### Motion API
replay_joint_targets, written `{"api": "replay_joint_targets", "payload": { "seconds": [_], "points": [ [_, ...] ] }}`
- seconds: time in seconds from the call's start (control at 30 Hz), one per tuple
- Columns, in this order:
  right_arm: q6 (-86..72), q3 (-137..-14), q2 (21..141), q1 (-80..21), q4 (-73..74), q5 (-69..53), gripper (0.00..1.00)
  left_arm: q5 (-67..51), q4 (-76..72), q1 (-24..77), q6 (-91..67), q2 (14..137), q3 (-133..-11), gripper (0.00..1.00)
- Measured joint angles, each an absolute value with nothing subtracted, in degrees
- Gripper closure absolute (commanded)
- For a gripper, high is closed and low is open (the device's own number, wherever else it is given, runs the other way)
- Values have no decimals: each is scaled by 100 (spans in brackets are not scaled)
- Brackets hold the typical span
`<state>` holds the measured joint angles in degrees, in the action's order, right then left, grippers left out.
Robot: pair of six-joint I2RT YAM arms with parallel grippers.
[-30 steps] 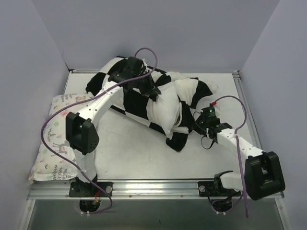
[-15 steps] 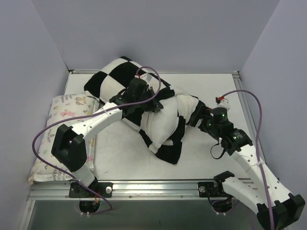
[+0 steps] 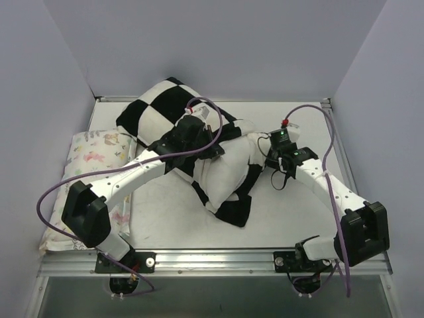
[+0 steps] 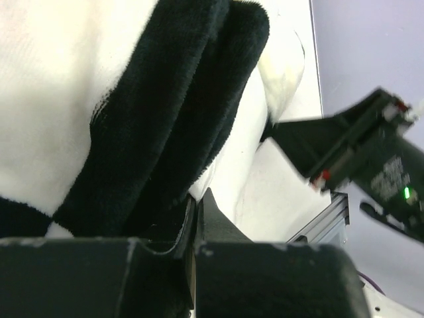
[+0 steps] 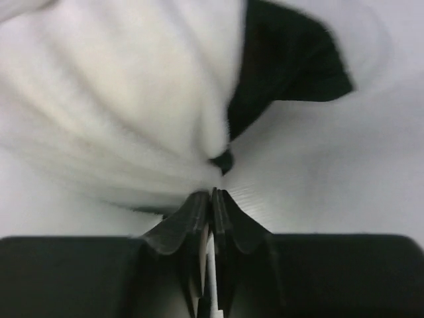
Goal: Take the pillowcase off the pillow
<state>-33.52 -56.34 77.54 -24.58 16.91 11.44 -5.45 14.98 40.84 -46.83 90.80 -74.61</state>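
Observation:
The black-and-white checkered pillowcase [image 3: 165, 106] lies across the middle of the table, flatter at the back left and bulging at the front middle. The pillow is inside it; I cannot tell its white from the white squares. My left gripper [image 3: 217, 146] rests on top of the bundle, shut on a black fold of the pillowcase [image 4: 165, 132]. My right gripper [image 3: 262, 160] is at the bundle's right end, shut on puckered white pillowcase fabric [image 5: 132, 99]; the wrinkles run to its fingertips [image 5: 199, 202].
A smaller floral-print pillow [image 3: 89, 156] lies along the table's left edge. Purple walls close in the left, back and right. A metal rail [image 3: 218, 255] runs along the front edge, and the right arm's cable [image 3: 331, 132] loops over the right side.
The bundle has been pulled and flattened, its plump part now at the front middle. My left gripper moved forward over it. My right gripper rose at the bundle's right end.

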Motion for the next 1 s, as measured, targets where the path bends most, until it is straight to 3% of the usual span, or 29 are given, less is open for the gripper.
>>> {"api": "replay_joint_targets", "payload": {
  "seconds": [0.1, 0.33, 0.43, 0.63, 0.73, 0.87, 1.0],
  "points": [
    [-3404, -5468, 7690, -1789, 1699, 1310, 99, -491, 1643, 4106, -4578, 8790, -7347, 100],
    [-3468, -5334, 7669, -615, 1712, 1367, 100, -445, 2154, 4104, -4427, 7669, -6692, 100],
    [-3533, -5330, 7568, -539, 1695, 1107, 73, -432, 2388, 4104, -4379, 7391, -6615, 100],
    [-3581, -5360, 6549, -2228, 1865, 1208, 42, -484, 2329, 4150, -4379, 7535, -6615, 100],
    [-3647, -5441, 6023, -3017, 2018, 1352, 32, -489, 2206, 4235, -4401, 7695, -6615, 100],
    [-3763, -5723, 6023, -3977, 2191, 1730, 28, -482, 2045, 4340, -4436, 7894, -6663, 100],
    [-3868, -5830, 6617, -4541, 2259, 2029, 31, -464, 1966, 4410, -4438, 8073, -6810, 100]
  ]
}}
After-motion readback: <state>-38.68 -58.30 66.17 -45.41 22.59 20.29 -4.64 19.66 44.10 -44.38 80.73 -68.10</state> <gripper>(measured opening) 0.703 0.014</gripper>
